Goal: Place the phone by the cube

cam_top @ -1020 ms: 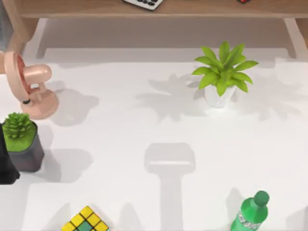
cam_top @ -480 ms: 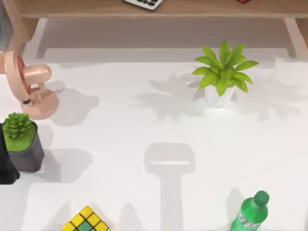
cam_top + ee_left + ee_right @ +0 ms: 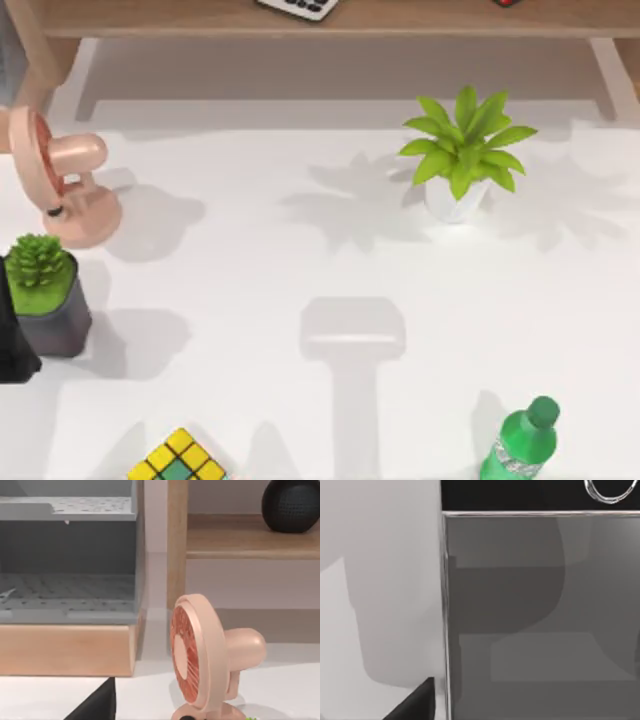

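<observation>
Small puzzle cube of yellow, green and orange tiles [image 3: 177, 458] at the near edge of the white bench [image 3: 300, 250], untouched. Left of the cube and farther back, dark grey square pot with a green succulent [image 3: 45, 295]; beyond that, peach-pink desk fan [image 3: 60, 190]. Right of the cube, well apart, green plastic bottle [image 3: 520, 445]. Flat glossy grey phone with thin frame [image 3: 540, 620] lying close beneath the right hand [image 3: 415, 702]; place relative to the cube not discernible. Left hand [image 3: 97, 705] near the fan. Clenched or released: cannot tell for either hand.
</observation>
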`<action>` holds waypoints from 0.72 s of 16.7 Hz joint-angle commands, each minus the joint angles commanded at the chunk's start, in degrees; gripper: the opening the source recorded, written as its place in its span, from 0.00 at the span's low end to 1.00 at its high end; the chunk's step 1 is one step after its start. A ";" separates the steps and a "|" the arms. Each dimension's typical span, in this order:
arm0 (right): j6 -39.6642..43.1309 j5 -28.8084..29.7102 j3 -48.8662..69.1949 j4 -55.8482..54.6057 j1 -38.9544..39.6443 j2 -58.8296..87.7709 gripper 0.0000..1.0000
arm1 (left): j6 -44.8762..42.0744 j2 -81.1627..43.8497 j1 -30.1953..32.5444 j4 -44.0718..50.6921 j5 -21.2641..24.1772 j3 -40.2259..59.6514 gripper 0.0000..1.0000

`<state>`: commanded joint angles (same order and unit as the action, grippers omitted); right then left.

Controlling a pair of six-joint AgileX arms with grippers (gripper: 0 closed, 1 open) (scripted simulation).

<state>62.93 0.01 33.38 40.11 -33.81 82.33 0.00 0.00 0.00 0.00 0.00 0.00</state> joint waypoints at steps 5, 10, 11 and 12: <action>0.01 0.00 -1.15 -1.45 -0.03 1.23 1.00 | 0.00 0.00 0.00 0.00 0.00 0.00 1.00; 0.01 0.00 -1.15 -1.45 -0.03 1.23 0.62 | 0.00 0.00 0.00 0.00 0.00 0.00 1.00; 0.01 0.00 -1.15 -1.45 -0.03 1.23 0.55 | 0.00 0.00 0.00 0.00 0.00 0.00 1.00; 0.01 0.00 -1.15 -1.45 -0.03 1.23 0.47 | 0.00 0.00 0.00 0.00 0.00 0.00 1.00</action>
<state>62.94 0.01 32.23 38.67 -33.83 83.56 0.00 0.00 0.00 0.00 0.00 0.00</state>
